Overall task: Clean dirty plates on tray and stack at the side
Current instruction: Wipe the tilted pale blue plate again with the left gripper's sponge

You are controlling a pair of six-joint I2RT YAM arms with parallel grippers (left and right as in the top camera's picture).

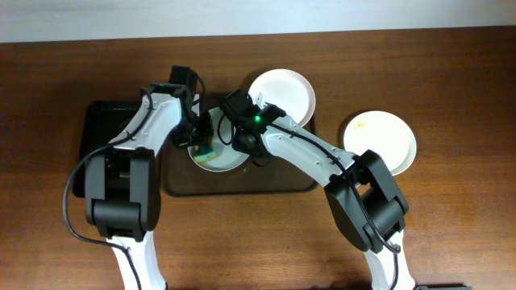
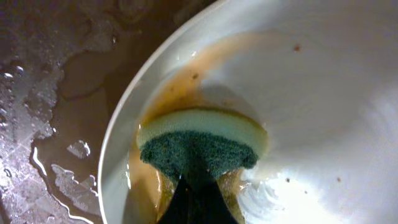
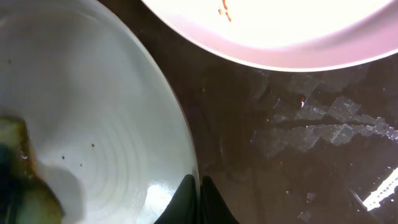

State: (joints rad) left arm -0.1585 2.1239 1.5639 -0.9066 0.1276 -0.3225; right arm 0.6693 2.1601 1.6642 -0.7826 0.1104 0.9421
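Scrubbing is underway but it's early days: the sponge [image 2: 202, 140] is clamped tight in the left gripper [image 2: 194, 205] and pressed onto the pale blue-green plate [image 2: 311, 93], with brown gunk smeared around it. The right gripper [image 3: 199, 202] looks pinched on that plate's rim at about 2 o'clock, steadying it I'd guess. That plate sits mid-tray [image 1: 242, 184]. A white plate [image 1: 282, 93] at the tray's 1 o'clock shows orange specks. Another white plate [image 1: 380, 141] sits off the tray at 3 o'clock with a faint yellow mark. It is stacked on another plate.
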